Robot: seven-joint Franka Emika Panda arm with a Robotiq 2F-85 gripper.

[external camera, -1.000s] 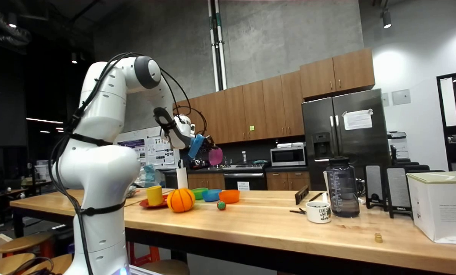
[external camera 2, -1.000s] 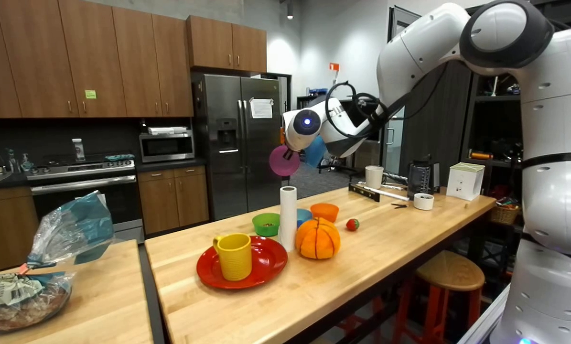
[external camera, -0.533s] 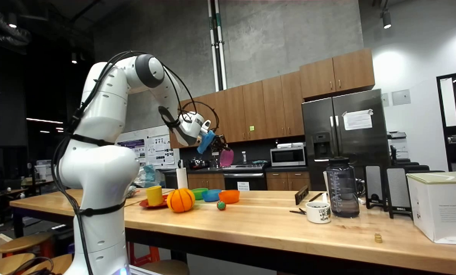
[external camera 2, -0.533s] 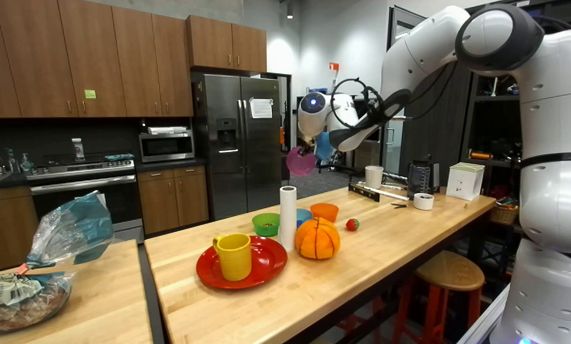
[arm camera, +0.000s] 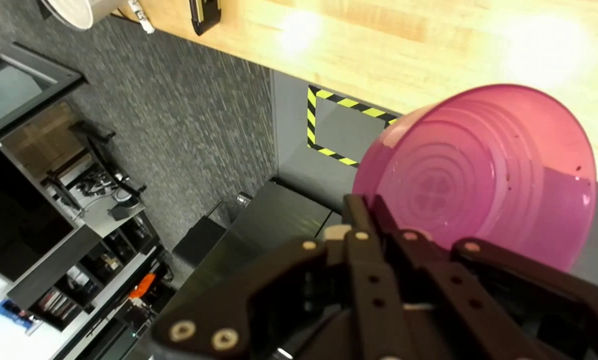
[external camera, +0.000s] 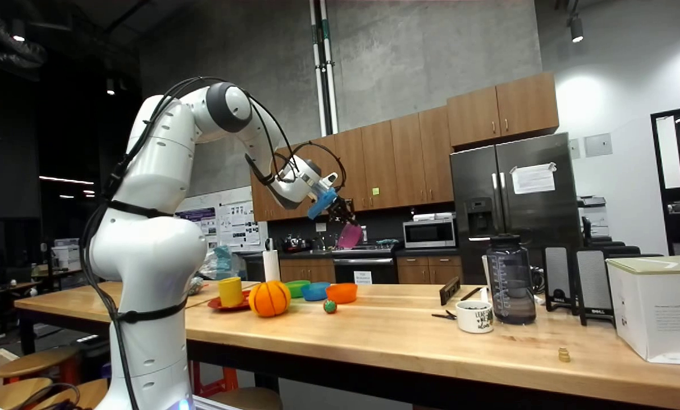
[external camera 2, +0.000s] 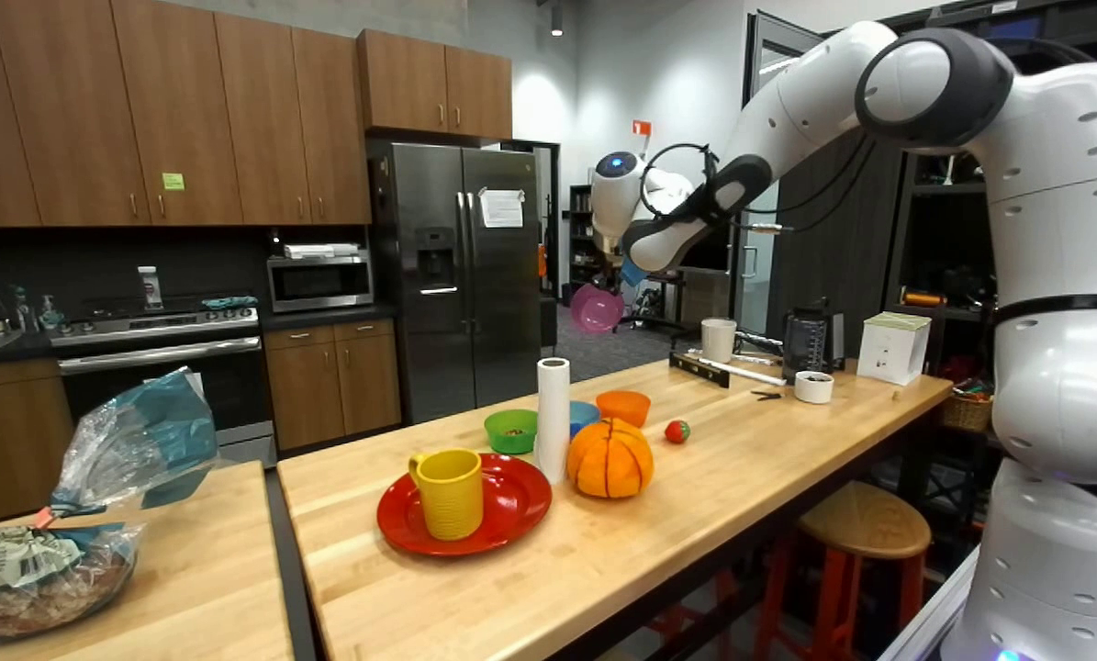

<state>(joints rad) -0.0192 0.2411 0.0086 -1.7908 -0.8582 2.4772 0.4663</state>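
Observation:
My gripper (arm camera: 368, 201) is shut on the wall of a translucent pink bowl (arm camera: 436, 192). One finger is on the inside of the bowl and one on the outside. The bowl is tilted steeply, its inside facing the wrist camera, with a few dark specks on its inner wall. In both exterior views the pink bowl (external camera: 350, 235) (external camera 2: 597, 309) hangs in the air, well above the table. Below it on the table stand an orange bowl (external camera: 341, 292), a blue bowl (external camera: 315, 291) and a green bowl (external camera 2: 511, 442). The green bowl has small bits inside.
A paper roll (external camera 2: 554, 413) stands upright beside the orange stuffed ball (external camera 2: 610, 459). A yellow mug (external camera 2: 452, 500) sits on a red plate (external camera 2: 525, 514). A toy strawberry (external camera 2: 677, 431), a level (external camera 2: 699, 369), a white cup (external camera: 475, 316) and a dark bottle (external camera: 511, 279) are on the table (external camera: 385, 324).
The arm has carried the pink bowl to the right in both exterior views. The wrist and bowl have tilted along the way. The things on the table have not moved.

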